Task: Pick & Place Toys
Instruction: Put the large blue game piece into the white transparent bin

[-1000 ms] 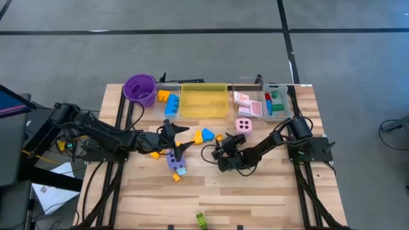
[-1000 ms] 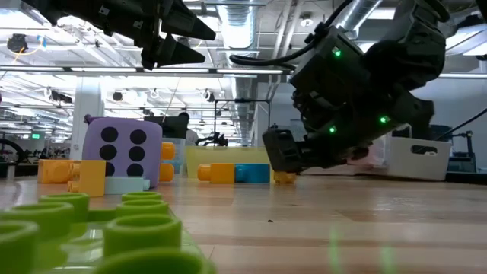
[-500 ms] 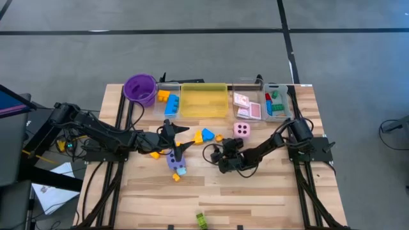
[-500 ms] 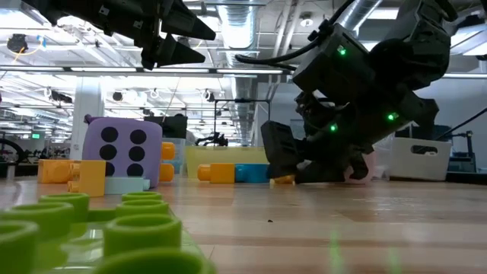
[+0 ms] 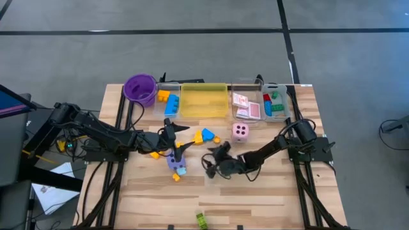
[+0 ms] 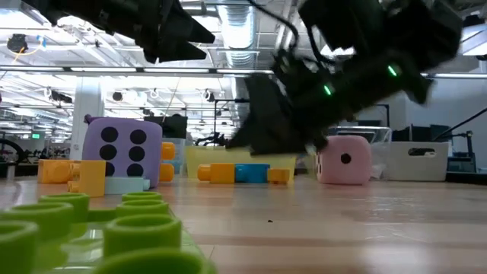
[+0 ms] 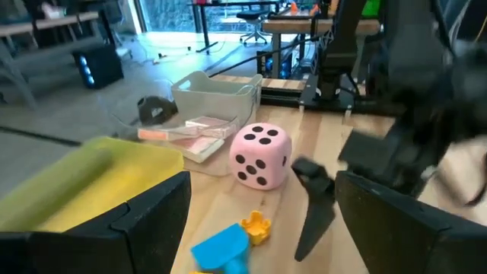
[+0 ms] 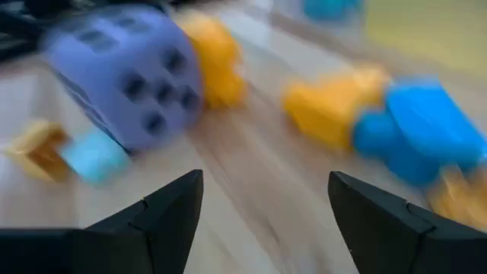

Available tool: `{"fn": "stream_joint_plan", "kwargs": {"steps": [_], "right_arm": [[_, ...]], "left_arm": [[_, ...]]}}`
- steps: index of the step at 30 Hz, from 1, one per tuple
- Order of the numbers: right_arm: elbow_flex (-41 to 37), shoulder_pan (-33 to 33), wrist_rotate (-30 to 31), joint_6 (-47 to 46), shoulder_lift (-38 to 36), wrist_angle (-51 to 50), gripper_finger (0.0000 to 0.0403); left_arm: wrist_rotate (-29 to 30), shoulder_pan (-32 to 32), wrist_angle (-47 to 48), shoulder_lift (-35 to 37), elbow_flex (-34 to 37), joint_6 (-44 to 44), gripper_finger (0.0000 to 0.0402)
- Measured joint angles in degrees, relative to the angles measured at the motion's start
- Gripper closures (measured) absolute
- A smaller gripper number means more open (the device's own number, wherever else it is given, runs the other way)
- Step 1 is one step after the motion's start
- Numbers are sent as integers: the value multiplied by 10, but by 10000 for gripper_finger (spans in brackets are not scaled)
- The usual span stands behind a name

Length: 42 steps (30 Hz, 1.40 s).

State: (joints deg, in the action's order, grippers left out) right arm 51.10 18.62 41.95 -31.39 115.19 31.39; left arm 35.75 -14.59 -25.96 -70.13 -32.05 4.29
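R gripper (image 5: 213, 165) low over mid-table, jaws apart, nothing between; aimed at purple die (image 5: 173, 160) and yellow/blue block (image 5: 204, 135), prob. lining up for next pick. In R wrist view both dark fingers (image 8: 163, 217) wide, die (image 8: 125, 76) and blocks ahead, none touched. L gripper (image 5: 179, 137) hovers above table just beside purple die, jaws wide, empty; looks parked/waiting so as not to crowd R arm.

Toys: purple die on bare wood w/ small yellow (image 5: 175, 177) and pale-blue (image 5: 182, 170) bits touching or just beside. Pink die (image 5: 240, 132) loose near clear tray (image 5: 246, 107). Tiny orange piece (image 5: 218, 137) between yellow/blue block and pink die. Pink cards (image 5: 248, 112) already in clear tray; red/green/blue blocks (image 5: 275, 102) in next bin (image 5: 287, 102). Yellow + blue blocks (image 5: 167, 102) beside purple cup (image 5: 140, 88). Green block (image 5: 201, 220) alone at near edge, well apart from rest. Yellow tray (image 5: 204, 101) holds nothing visible.

Materials: dice rounded-corner cubes, matte, dark recessed pips; should need wide jaws. Blocks hard glossy plastic, studded tops; slick, small. Cards thin, flat. Table pale wood planks, smooth. Trays thin plastic, low walls.

Est. progress: partly sorted; dice + several blocks not yet binned.
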Motion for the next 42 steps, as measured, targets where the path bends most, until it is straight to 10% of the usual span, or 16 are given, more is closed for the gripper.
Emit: {"fn": "stream_joint_plan", "kwargs": {"steps": [13,24,36,42], "right_arm": [[240,-196,-338,185,-114,-624,126],[280,-296,-305,63,-109,-843,139],[280,-257,-294,-11,-109,-864,387],[280,-227,-215,-99,-109,-920,393]], "left_arm": [[2,47,-12,40,0,-121,85],[-1,49,4,87,0,-54,85],[0,50,7,87,0,-55,85],[0,50,7,87,0,-55,85]]}}
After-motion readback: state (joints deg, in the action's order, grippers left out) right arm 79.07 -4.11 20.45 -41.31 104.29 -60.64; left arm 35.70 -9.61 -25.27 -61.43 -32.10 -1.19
